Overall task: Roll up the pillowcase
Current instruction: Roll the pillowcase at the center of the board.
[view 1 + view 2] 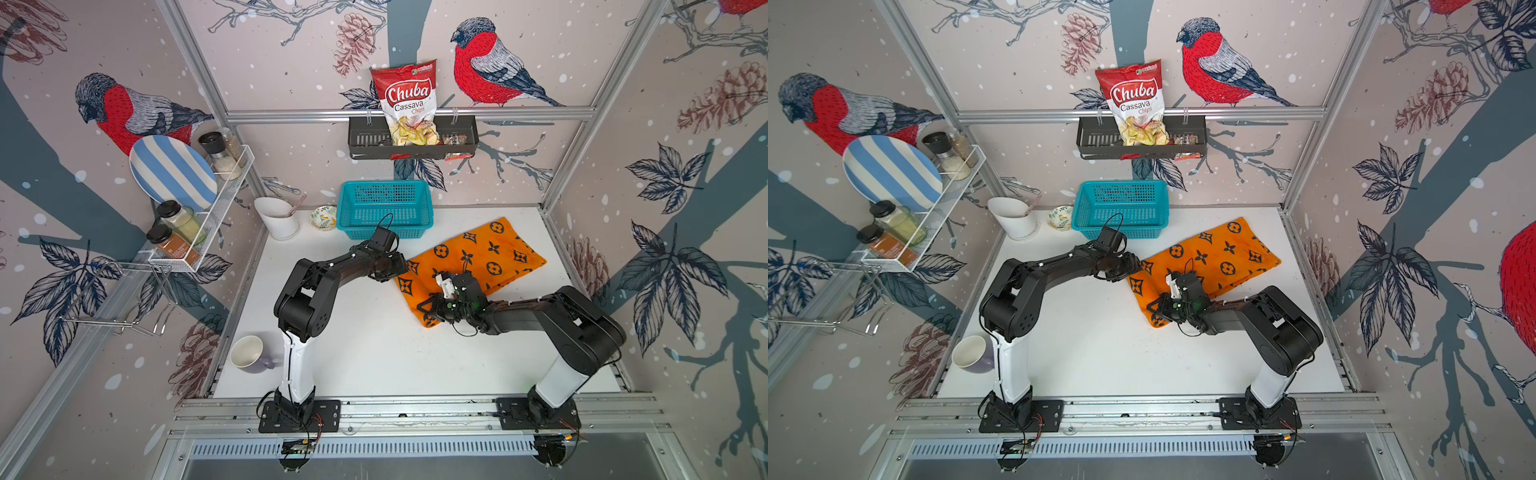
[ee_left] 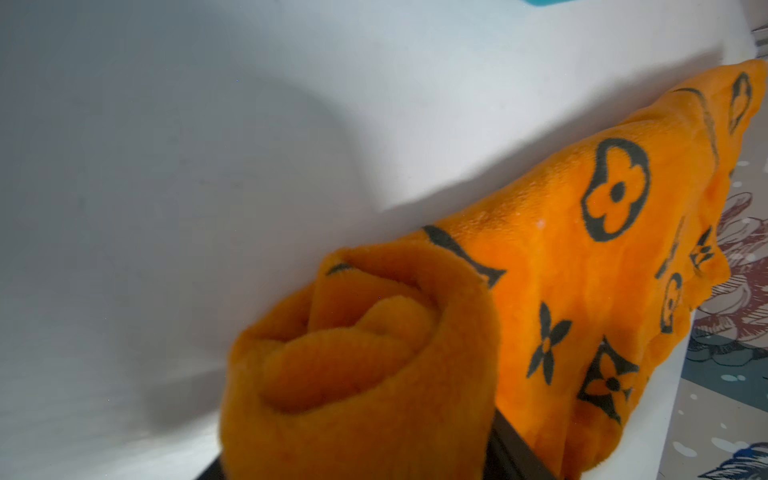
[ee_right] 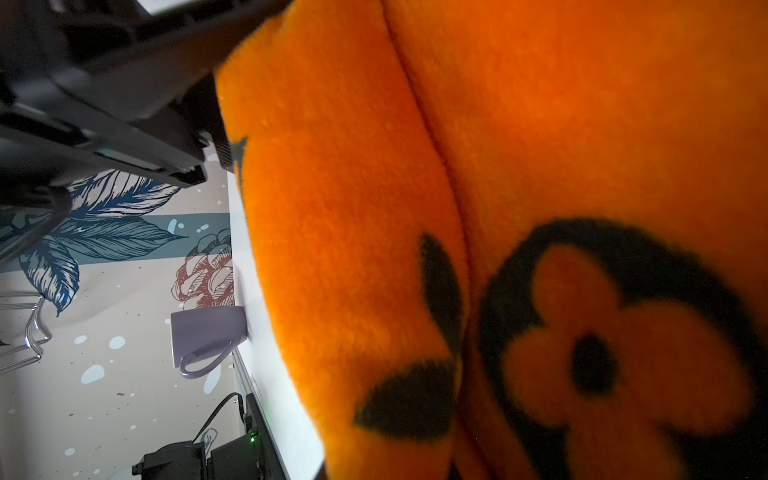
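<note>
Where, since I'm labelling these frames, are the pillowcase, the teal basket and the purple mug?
pillowcase (image 1: 494,253): a top view, on its flat printed middle.
teal basket (image 1: 411,228): a top view, on its front wall.
purple mug (image 1: 248,352): a top view, on its pale inside.

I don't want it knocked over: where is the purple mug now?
In both top views the purple mug stands at the table's left edge, close beside the left arm's white lower link, apart from the pillowcase.

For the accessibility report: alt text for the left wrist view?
Close-up of the orange pillowcase, its near end rolled into a plush spiral, on a white table. The unrolled rest, printed with black flowers, stretches away behind.
</note>
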### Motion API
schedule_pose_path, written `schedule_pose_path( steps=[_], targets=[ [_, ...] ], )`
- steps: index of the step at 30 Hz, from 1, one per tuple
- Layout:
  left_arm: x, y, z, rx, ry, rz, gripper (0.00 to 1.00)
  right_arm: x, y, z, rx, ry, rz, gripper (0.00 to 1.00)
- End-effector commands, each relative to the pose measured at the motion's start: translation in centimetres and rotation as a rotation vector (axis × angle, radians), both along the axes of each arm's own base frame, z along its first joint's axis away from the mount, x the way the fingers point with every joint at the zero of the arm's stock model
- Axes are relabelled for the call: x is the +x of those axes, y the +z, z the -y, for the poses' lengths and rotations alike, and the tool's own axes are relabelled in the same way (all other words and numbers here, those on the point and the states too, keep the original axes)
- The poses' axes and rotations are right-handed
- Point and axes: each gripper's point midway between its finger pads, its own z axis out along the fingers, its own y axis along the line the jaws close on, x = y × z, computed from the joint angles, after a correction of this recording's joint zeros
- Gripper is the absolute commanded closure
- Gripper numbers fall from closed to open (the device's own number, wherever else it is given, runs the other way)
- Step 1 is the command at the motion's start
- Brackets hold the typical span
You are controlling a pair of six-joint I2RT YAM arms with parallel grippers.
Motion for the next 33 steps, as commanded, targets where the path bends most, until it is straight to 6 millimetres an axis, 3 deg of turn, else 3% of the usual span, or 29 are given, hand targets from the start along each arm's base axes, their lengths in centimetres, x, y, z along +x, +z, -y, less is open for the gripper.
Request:
schedule_pose_path(
  steps=[1, 3, 6, 9, 15, 20, 24, 29, 33],
  targets=[
    [-0.6, -1.4, -1.0, 0.067, 0.002, -0.037, 0.48, -0.4, -0.2, 0.3, -0.005, -0.005, -0.020, 1.00],
    [-0.8, -1.9, -1.1, 0.084, -0.002, -0.049, 0.53, -0.2, -0.2, 0.5, -0.026, -0.004, -0.006, 0.98],
    [-1.0, -2.2, -1.2, 0.106, -0.012, -0.058, 0.61, 0.4, -0.2, 1.1, -0.126, -0.003, 0.054, 0.76],
    [-1.0, -2.2, -1.3, 0.120, -0.017, -0.058, 0.65, 1.2, 0.5, 1.8, -0.248, -0.012, 0.137, 0.47],
    [-1.2, -2.4, -1.0, 0.127, -0.032, -0.069, 0.69, 2.1, 2.8, 3.9, -0.550, -0.036, 0.356, 0.22],
    [-1.3, -2.5, -0.5, 0.124, -0.046, -0.072, 0.69, 2.6, 6.8, 4.2, -0.785, -0.057, 0.606, 0.19],
    [-1.4, -2.4, -0.4, 0.126, -0.048, -0.072, 0.68, 1.2, 8.7, 1.1, -0.756, 0.065, 0.744, 0.25],
    [-1.4, -2.5, -0.5, 0.127, -0.049, -0.075, 0.67, -0.4, 6.3, -1.4, -0.724, 0.230, 0.716, 0.28],
    [-1.5, -2.5, -0.5, 0.127, -0.050, -0.075, 0.67, -0.2, 4.2, -1.1, -0.770, 0.260, 0.701, 0.28]
  ],
)
